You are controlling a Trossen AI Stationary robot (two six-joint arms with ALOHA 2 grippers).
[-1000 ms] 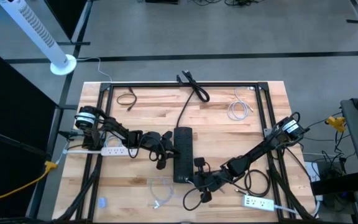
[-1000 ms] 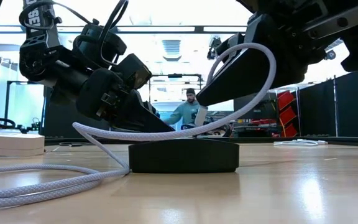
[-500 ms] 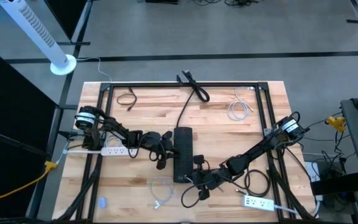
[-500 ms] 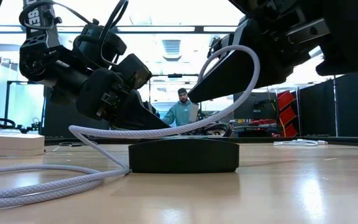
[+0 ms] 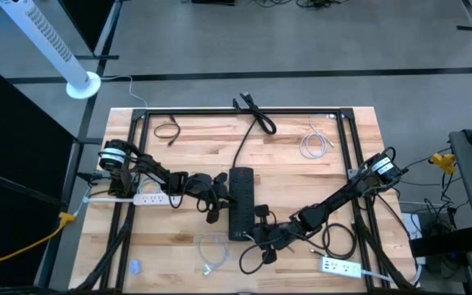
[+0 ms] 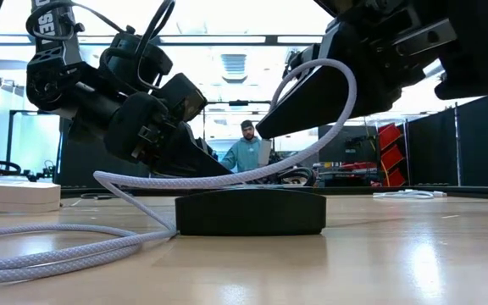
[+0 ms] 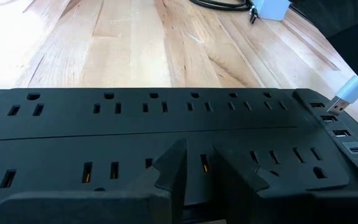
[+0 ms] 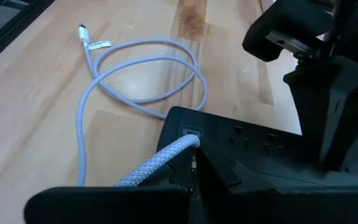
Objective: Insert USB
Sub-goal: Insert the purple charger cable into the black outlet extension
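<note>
A black power strip (image 5: 241, 201) lies flat on the wooden table, with its USB ports (image 7: 337, 124) at its near end. My right gripper (image 5: 261, 231) is shut on a white braided USB cable (image 6: 333, 93). The cable's plug (image 7: 348, 94) slants down, its metal tip at the port row. The rest of the cable lies coiled on the table (image 8: 143, 74). My left gripper (image 7: 199, 167) rests on the strip's left long side, its fingers almost together. My left gripper presses on the strip's top (image 7: 197, 140) with its nearly closed fingers, coming from the table's left and slanting down. The strip lies flat on the table. My right gripper pinches the cable just behind the plug (image 8: 178, 149) between its two fingers, slanting down from the near right. The plug tip meets the strip's port end (image 8: 192, 132). Behind the fingers the cable arches up and drops slack to the table.
A white power strip (image 5: 150, 198) lies at the left and another (image 5: 340, 266) at the near right. A black cable (image 5: 168, 129), a white coil (image 5: 314, 146) and the strip's cord (image 5: 252, 115) lie toward the far edge. A person (image 6: 246, 152) stands in the room behind.
My right gripper has shifted slightly toward the table's left, closer over the strip's near end, and the cable's arch behind it has tightened. My left gripper and the strip have kept still.
</note>
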